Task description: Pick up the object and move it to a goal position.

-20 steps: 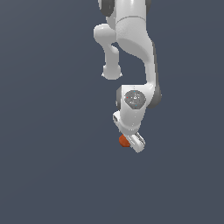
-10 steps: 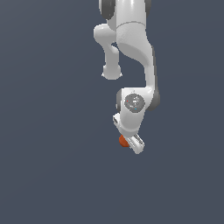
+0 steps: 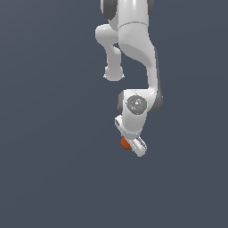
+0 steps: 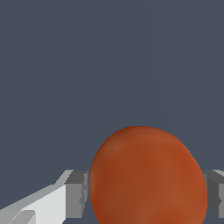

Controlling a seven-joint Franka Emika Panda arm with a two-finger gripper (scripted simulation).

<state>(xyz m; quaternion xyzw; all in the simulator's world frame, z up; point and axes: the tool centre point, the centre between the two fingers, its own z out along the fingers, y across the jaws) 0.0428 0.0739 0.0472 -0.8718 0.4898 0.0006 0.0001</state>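
Observation:
The object is a small orange-red ball. In the exterior view it sits at the tip of my white gripper, mostly hidden behind the hand, with only its side showing. In the wrist view the ball fills the space between my two fingers. One grey pad touches one side of it and the other pad touches the opposite side. My gripper is shut on the ball.
The white arm reaches down from the top of the exterior view to the wrist. A plain dark grey-blue surface fills the rest of both views.
The wrist has sunk very slightly. The ball is now held between the fingers in nearly the same place.

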